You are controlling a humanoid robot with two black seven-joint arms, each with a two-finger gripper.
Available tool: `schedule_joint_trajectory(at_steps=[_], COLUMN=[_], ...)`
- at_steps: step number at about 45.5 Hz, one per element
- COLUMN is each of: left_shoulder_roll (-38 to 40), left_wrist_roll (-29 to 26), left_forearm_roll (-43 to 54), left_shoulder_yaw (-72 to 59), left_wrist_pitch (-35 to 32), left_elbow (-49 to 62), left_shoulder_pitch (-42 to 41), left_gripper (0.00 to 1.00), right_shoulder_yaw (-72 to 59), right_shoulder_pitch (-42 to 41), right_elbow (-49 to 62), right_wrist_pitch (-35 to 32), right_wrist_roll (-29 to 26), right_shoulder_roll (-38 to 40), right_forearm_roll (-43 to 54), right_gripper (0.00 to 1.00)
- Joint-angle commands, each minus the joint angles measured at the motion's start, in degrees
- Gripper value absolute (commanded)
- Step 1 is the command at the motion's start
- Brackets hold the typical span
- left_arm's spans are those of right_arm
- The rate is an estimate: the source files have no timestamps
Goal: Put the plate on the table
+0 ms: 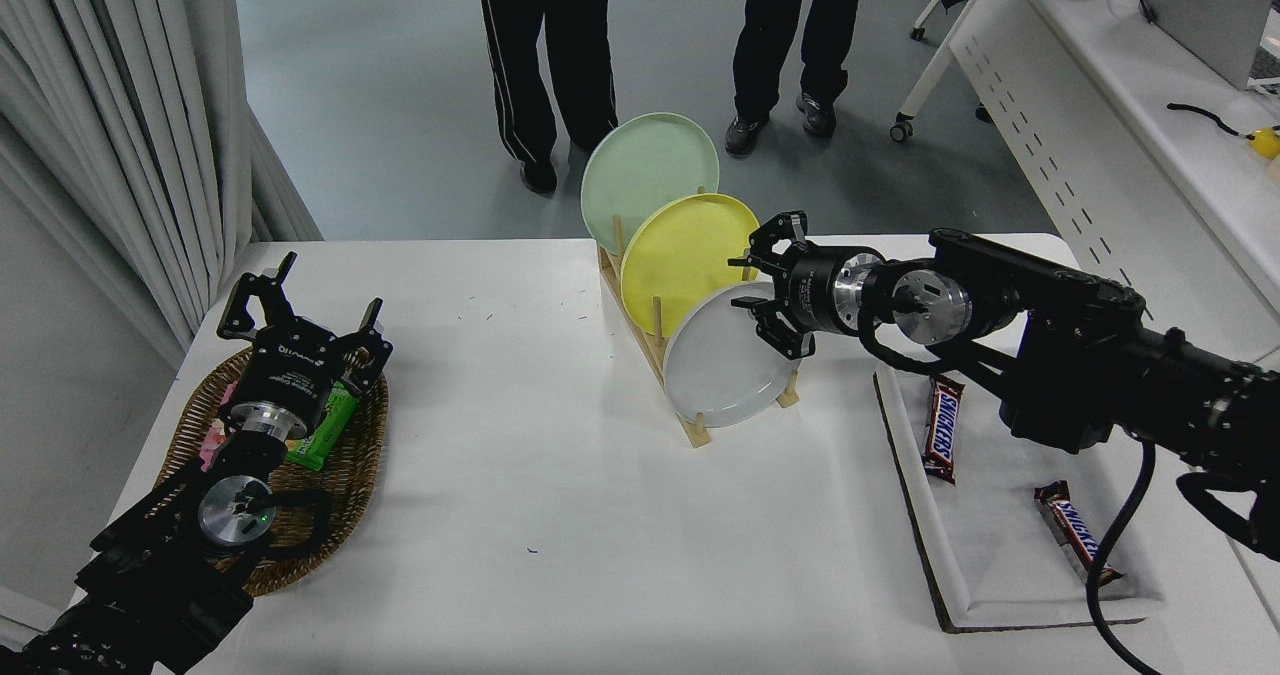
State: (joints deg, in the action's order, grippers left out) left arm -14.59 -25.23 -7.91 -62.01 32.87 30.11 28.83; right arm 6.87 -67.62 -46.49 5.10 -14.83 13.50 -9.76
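Observation:
The light-grey plate [715, 370] stands on edge in the front slot of a wooden rack [655, 350] on the white table [560, 515]. Behind it in the rack stand a yellow plate [680, 250] and a pale green plate [645, 165]. My right gripper [757, 283] is partly open, with its fingers at the grey plate's upper right rim; one finger is above the rim and one is in front of the plate's face. My left gripper [300, 300] is parked open over a wicker basket at the lower left.
The wicker basket [345, 475] holds a green packet and other snacks. A white tray [1000, 545] at the right holds two chocolate bars. Two people's legs stand beyond the table's far edge. A white perforated desk [1100, 105] is at the upper right.

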Motion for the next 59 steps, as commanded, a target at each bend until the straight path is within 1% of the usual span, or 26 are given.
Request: schedule_joint_trajectory(at_steps=[1, 8, 17, 18, 22, 29, 37, 51, 53, 56, 59], left_shoulder_roll=[0.0, 0.0, 0.0, 0.0, 0.0, 0.0, 0.0, 0.0, 0.0, 0.0, 0.0], left_wrist_roll=[0.0, 0.0, 0.0, 0.0, 0.0, 0.0, 0.0, 0.0, 0.0, 0.0, 0.0], left_forearm_roll=[0.0, 0.0, 0.0, 0.0, 0.0, 0.0, 0.0, 0.0, 0.0, 0.0, 0.0], left_shoulder_yaw=[0.0, 0.0, 0.0, 0.0, 0.0, 0.0, 0.0, 0.0, 0.0, 0.0, 0.0], left_wrist_pitch=[0.0, 0.0, 0.0, 0.0, 0.0, 0.0, 0.0, 0.0, 0.0, 0.0, 0.0], left_elbow=[0.0, 0.0, 0.0, 0.0, 0.0, 0.0, 0.0, 0.0, 0.0, 0.0, 0.0], left_shoulder_pitch=[0.0, 0.0, 0.0, 0.0, 0.0, 0.0, 0.0, 0.0, 0.0, 0.0, 0.0], left_gripper=[1.0, 1.0, 1.0, 1.0, 1.0, 1.0, 1.0, 1.0, 1.0, 1.0, 1.0], right_shoulder_yaw=[0.4, 0.4, 0.4, 0.4, 0.4, 0.4, 0.3, 0.3, 0.3, 0.3, 0.3], right_shoulder_pitch=[-0.1, -0.1, -0.1, -0.1, -0.1, -0.1, -0.1, -0.1, -0.1, -0.1, 0.0], right_elbow=[0.6, 0.6, 0.6, 0.6, 0.6, 0.6, 0.6, 0.6, 0.6, 0.6, 0.5], right_wrist_pitch=[0.0, 0.0, 0.0, 0.0, 0.0, 0.0, 0.0, 0.0, 0.0, 0.0, 0.0], right_wrist_roll=[0.0, 0.0, 0.0, 0.0, 0.0, -0.1, -0.1, -0.1, -0.4, -0.9, -1.5], right_shoulder_roll=[-0.2, -0.2, -0.2, -0.1, -0.1, -0.1, -0.1, -0.1, -0.1, 0.0, 0.1], right_forearm_roll=[0.0, 0.0, 0.0, 0.0, 0.0, 0.0, 0.0, 0.0, 0.0, 0.0, 0.1], right_gripper=[0.33, 0.28, 0.26, 0.24, 0.2, 0.16, 0.14, 0.06, 0.05, 0.01, 0.0])
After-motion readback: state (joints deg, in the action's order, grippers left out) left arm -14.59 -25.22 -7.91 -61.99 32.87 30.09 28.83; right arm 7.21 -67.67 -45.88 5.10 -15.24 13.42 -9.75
